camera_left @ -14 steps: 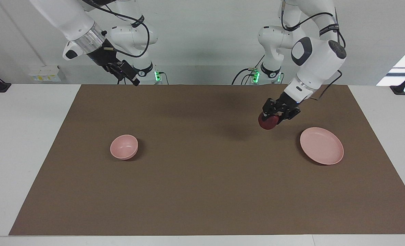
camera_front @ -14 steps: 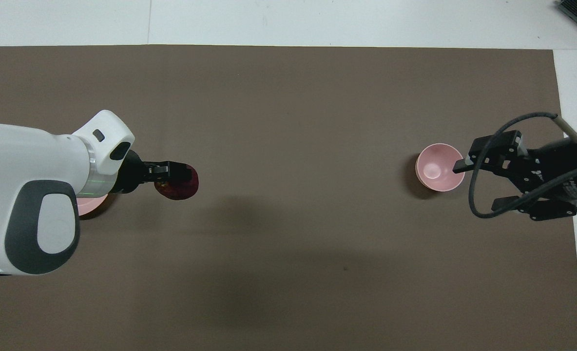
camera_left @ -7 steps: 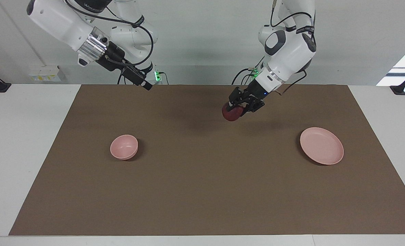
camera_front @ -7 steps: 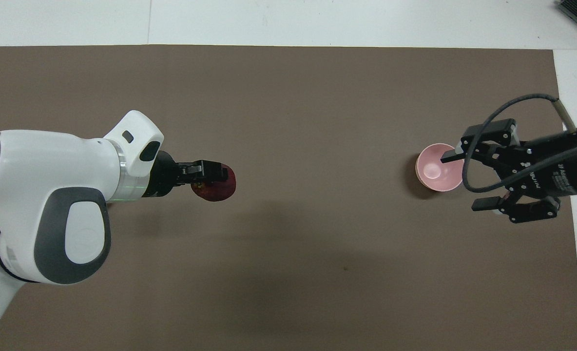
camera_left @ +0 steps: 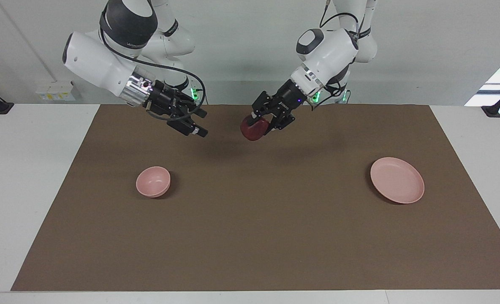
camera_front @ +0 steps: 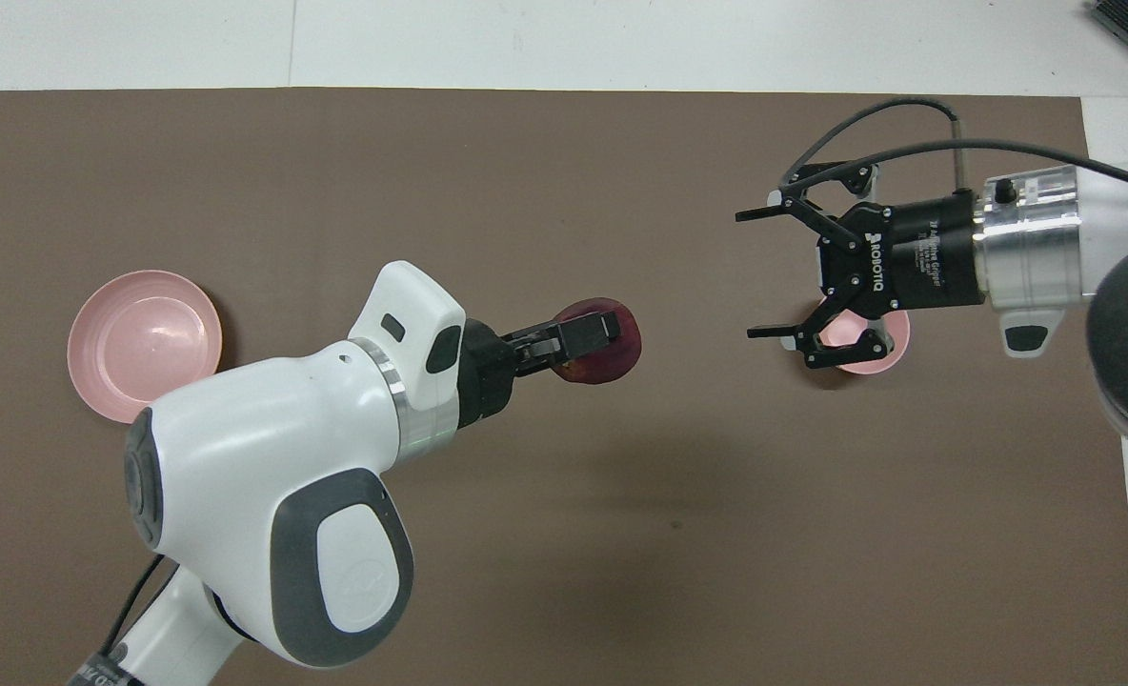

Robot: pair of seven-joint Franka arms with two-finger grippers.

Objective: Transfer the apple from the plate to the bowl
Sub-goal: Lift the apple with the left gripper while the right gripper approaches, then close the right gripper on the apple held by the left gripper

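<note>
Dark red apple (camera_left: 253, 128) aloft over mat — pink plate (camera_left: 397, 180), pink bowl (camera_left: 153, 181) empty, well apart.

Left gripper (camera_front: 594, 335): clamped on the apple (camera_front: 612, 354), up over the middle of the brown mat (camera_front: 564, 534).
Apple: dark red, glossy, partly covered by the black fingers.
Right gripper (camera_front: 759, 274): fingers spread wide, pointing toward the apple, with a gap between them.
Bowl (camera_front: 883, 351): pink, mostly covered by the right gripper.
Plate (camera_front: 143, 345): pink, bare, toward the left arm's end.
</note>
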